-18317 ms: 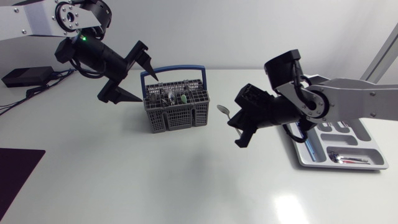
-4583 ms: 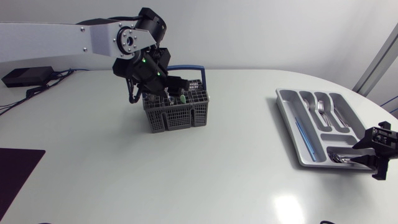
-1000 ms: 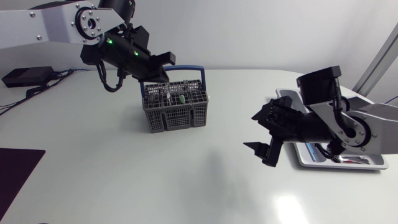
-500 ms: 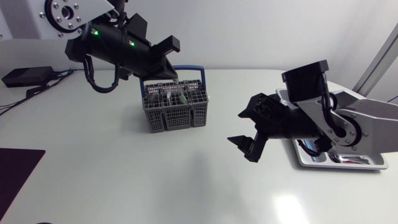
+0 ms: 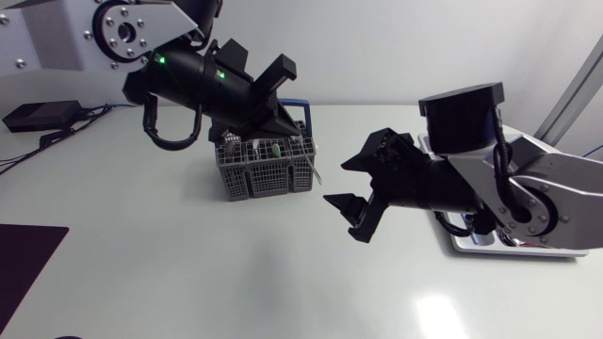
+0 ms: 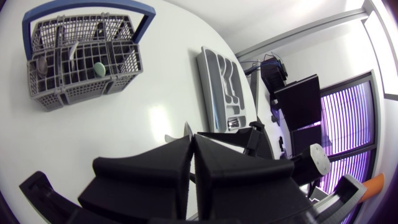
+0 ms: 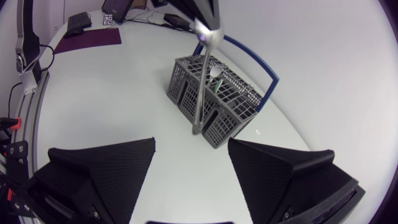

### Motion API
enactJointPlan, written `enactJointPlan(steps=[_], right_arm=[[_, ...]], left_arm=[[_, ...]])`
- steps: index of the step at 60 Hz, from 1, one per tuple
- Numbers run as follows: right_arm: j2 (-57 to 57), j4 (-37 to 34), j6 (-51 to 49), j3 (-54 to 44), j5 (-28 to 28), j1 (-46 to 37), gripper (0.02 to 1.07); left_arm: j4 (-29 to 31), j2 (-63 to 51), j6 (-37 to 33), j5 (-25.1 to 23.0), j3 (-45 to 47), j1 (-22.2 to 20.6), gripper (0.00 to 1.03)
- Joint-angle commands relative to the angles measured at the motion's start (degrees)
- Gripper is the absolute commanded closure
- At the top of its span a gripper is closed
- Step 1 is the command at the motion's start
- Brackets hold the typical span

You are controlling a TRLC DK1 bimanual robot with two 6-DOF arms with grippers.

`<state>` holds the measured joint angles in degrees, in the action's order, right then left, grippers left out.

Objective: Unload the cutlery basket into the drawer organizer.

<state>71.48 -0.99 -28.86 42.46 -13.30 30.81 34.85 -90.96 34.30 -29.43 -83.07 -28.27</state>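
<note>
Head view shows we're mid-job, not near the end. The left gripper [image 5: 301, 132] is hanging just above the cutlery basket [image 5: 268, 174], on the side nearer the right arm, and it's pinching one thin silver piece of cutlery [image 5: 314, 165] that dangles down past the basket's rim. From the right wrist view it looks like a spoon held by the bowl end with the handle pointing down, but I can't swear to that. In the left wrist view the two fingers are pressed almost flat together, so it's a tight pinch.

The right gripper [image 5: 339, 185] sits between the basket and the drawer organizer [image 5: 464, 241], fingers spread wide and nothing in them, facing the dangling piece. My guess is a handover is the step in hand.

What's done: the left wrist view shows some cutlery already lying in the organizer's slots, though it's too small to count.

What's left: the basket still has several pieces standing in it, plus something with a green top [image 6: 99, 67]. So this piece has to get across to the organizer, then the rest of the basket follows. I'd call it roughly partway, with plenty to go.
</note>
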Motion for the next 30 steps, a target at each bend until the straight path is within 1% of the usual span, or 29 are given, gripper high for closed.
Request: enactJointPlan(steps=[1,7,19,27,30], right_arm=[[0.0,2.0,2.6,1.0,0.9,0.6,0.32],[1.2,4.3,2.9,1.5,1.3,0.6,0.39],[3.6,6.0,3.0,2.7,1.4,1.4,0.40],[5.0,6.1,2.9,3.6,1.3,1.5,0.50],[5.3,6.2,2.8,3.9,1.2,1.5,0.56]], left_arm=[[0.1,-2.4,2.3,-1.6,0.4,-0.8,1.00],[0.6,-3.7,3.0,-2.5,-0.5,-2.0,1.00],[0.7,-4.7,4.0,-2.9,-1.5,-3.4,1.00],[0.7,-4.9,4.2,-3.7,-1.7,-3.7,1.00],[0.7,-4.9,4.3,-3.9,-1.6,-3.7,1.00]])
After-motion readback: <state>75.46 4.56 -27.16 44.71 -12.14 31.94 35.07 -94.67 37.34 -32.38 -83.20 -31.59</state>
